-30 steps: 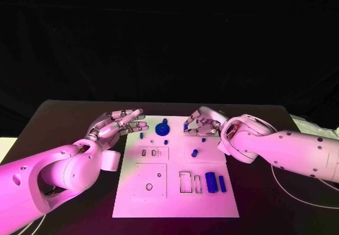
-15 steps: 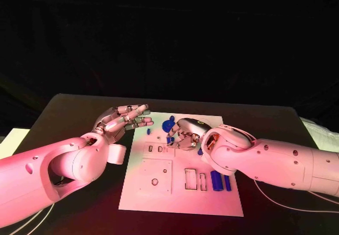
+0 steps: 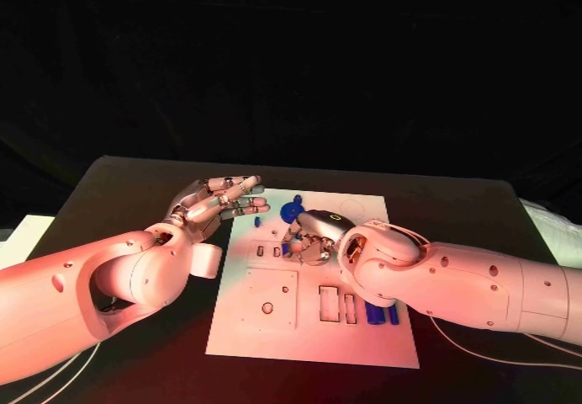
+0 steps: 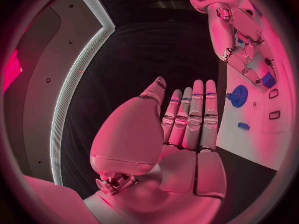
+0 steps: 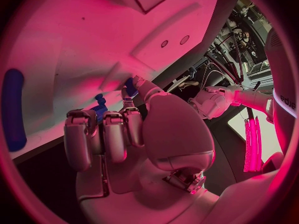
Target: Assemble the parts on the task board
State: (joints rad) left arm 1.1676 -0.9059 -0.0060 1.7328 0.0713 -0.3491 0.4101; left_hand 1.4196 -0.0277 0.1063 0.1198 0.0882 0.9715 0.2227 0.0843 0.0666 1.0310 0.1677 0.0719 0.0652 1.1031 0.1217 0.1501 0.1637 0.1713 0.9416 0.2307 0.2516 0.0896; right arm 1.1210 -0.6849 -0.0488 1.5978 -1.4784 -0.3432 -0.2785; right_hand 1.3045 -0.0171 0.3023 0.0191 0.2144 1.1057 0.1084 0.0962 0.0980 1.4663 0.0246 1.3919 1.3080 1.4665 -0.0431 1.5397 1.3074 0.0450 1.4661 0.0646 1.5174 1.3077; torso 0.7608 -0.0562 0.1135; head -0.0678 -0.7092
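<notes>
The left hand (image 3: 222,202) hovers over the black table (image 3: 134,189) just off the task board's (image 3: 261,332) left edge, at about ten o'clock from the board's middle; its fingers (image 4: 194,115) lie straight and slightly apart, palm bare, holding nothing. Just past its fingertips, on the board's far-left corner region, a small blue peg (image 4: 243,126) lies flat, and a blue gear (image 3: 291,210) stands toward the far end, at roughly twelve o'clock. The right hand (image 3: 312,238) is down over the board's upper middle, about three o'clock from the two small slots (image 3: 268,251); its fingers (image 5: 99,134) curl inward above the board, and a small blue part (image 5: 99,109) shows between the fingertips and thumb, so it appears pinched there, though how firmly I cannot tell. Toward four o'clock, beside the rectangular cut-outs (image 3: 336,305), two blue cylinders (image 3: 381,313) lie side by side, partly hidden under the right forearm (image 3: 461,282).
</notes>
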